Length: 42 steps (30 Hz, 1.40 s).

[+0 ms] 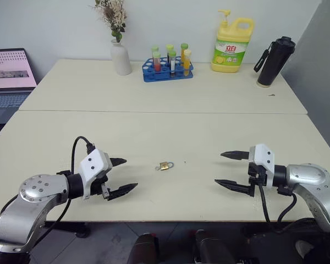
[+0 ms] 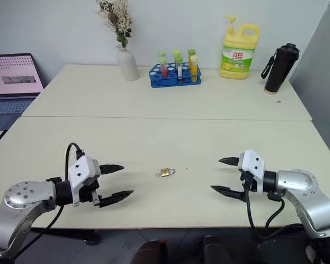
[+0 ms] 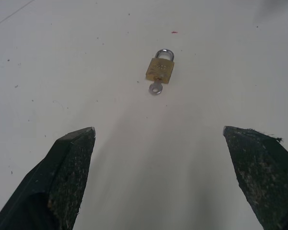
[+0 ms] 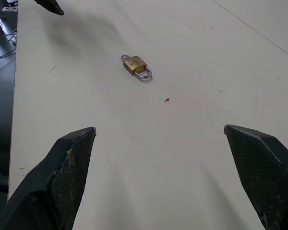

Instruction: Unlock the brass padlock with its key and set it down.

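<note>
Cream table [image 1: 154,132] carries the brass padlock [image 1: 165,165], the key [image 3: 156,88] in its base, lying flat between the left claw [image 1: 121,176] and right claw [image 1: 229,169], both spread wide and empty; behind stand a test-tube rack [image 1: 168,70], vase [image 1: 120,57], soap bottle [image 1: 232,45] and black flask [image 1: 275,61]

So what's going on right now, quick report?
Left gripper and right gripper open, empty. Brass padlock flat on table between them, key in it. Nothing in the way.

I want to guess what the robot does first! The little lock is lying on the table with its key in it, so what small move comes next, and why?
Probably the right pincer eases toward the brass padlock to pin its body. Both pincers, the left pincer too, stand open and apart from it, and the key already sits in the lock.
</note>
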Each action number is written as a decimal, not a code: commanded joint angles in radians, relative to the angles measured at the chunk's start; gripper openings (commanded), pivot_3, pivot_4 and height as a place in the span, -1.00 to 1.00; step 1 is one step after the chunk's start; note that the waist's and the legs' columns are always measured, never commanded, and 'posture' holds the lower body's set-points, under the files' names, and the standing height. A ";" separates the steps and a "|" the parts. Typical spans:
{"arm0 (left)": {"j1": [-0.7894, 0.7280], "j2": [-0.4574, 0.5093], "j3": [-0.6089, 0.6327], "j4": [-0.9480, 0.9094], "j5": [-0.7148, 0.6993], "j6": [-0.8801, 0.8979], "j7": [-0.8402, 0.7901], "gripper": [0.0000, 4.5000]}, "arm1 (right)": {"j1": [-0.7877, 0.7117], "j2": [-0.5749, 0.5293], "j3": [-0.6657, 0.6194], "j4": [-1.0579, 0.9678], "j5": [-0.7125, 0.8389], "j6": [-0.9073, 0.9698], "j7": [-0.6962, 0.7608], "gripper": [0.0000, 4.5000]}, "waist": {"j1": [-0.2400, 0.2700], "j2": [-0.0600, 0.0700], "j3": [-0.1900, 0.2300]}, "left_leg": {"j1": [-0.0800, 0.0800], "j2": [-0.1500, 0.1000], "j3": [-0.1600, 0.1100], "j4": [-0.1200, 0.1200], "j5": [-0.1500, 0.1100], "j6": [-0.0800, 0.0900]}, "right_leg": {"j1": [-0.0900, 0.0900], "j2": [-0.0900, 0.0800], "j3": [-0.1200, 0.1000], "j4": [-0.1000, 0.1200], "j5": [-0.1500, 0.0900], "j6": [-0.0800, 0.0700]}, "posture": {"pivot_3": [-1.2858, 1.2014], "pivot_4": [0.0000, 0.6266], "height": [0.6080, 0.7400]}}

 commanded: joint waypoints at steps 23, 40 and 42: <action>0.029 -0.008 0.030 0.016 0.060 -0.091 0.002 0.99 | -0.439 0.233 0.331 0.243 -0.198 0.036 0.059 1.00 | -0.011 0.000 0.000 | 0.001 0.001 0.001 0.000 0.000 0.000 | 0.000 0.001 0.000 0.001 0.000 0.000 | 0.03 -0.52 1.00; 0.043 -0.019 0.007 0.022 0.079 -0.137 -0.036 0.99 | -0.696 0.511 0.474 0.751 -0.375 -0.081 0.114 1.00 | -0.003 0.000 0.000 | -0.001 0.000 0.000 0.000 0.000 0.000 | -0.002 -0.001 -0.002 0.002 0.003 -0.006 | 0.03 -0.52 1.00; 0.043 -0.020 0.000 0.030 0.087 -0.148 -0.037 0.99 | -0.692 0.531 0.468 0.767 -0.384 -0.086 0.098 1.00 | -0.003 0.000 0.000 | -0.001 0.001 0.000 0.000 0.000 0.000 | -0.002 0.000 -0.002 0.002 0.003 -0.006 | 0.03 -0.52 1.00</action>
